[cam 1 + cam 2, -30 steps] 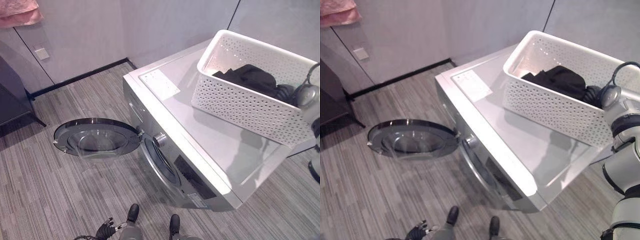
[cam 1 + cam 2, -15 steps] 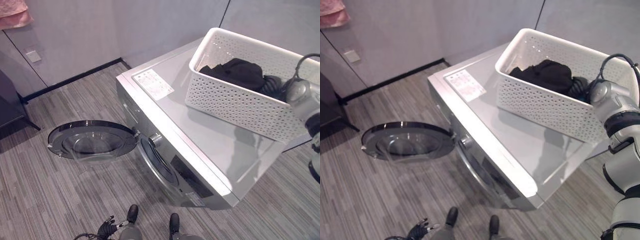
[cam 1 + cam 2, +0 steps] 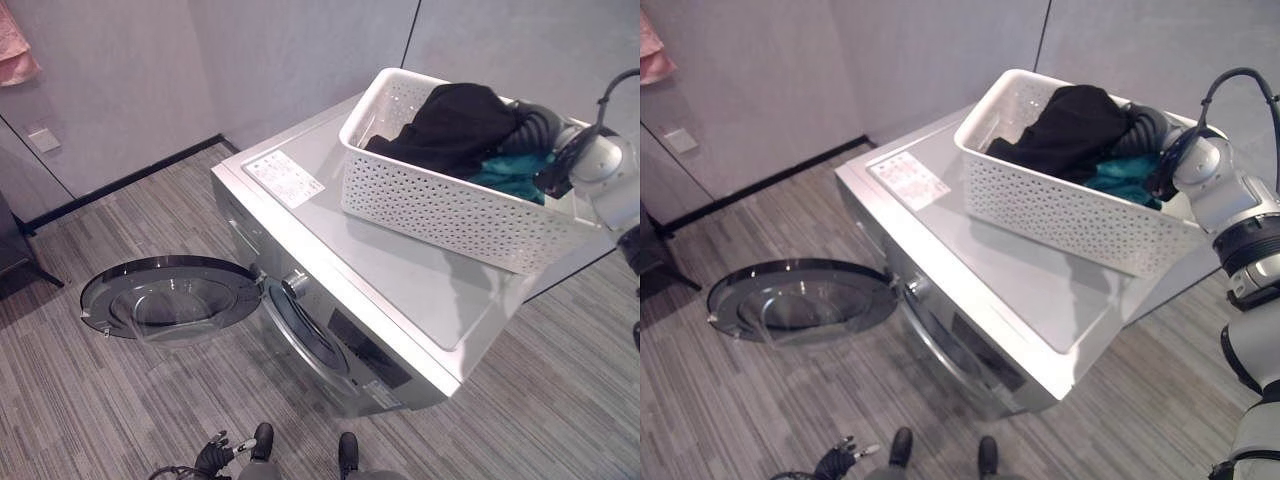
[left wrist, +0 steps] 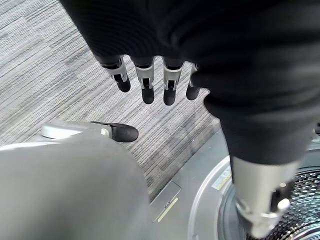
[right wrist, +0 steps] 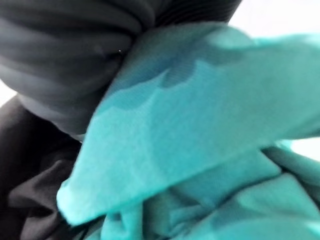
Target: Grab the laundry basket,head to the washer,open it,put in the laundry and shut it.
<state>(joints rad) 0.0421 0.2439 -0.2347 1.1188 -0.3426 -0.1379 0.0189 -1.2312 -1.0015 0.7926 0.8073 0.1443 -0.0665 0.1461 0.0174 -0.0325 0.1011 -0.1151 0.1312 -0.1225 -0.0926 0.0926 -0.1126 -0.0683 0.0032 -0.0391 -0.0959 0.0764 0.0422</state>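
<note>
In the left eye view, a silver-grey front-loading washer is seen with its round dark-glass door swung fully open and lying low to the robot's left of the drum opening. On the washer's flat top, toward its far right end, a white perforated plastic laundry basket is set, its long axis running along the lid. A black garment is heaped toward its far left end and a teal cloth lies beside it at the right.

In the right eye view, the right hand is seen reaching into the basket from the right side, its dark ribbed cover lying among the laundry. The fingers are buried in the cloth, and laundry is held in them.

In the left wrist view, the left hand is shown hanging low above the striped grey carpet floor, its fingers straight and relaxed, nothing held. The perforated steel drum is visible nearby, below the hand.

In the right wrist view, teal cloth is pressed close against the hand's cover, with black fabric at one side.

The laundry is judged to lie directly at the right hand, while the drum opening lies down and to the left of the basket, so a lift followed by a carry across and downward would be called for.
</note>
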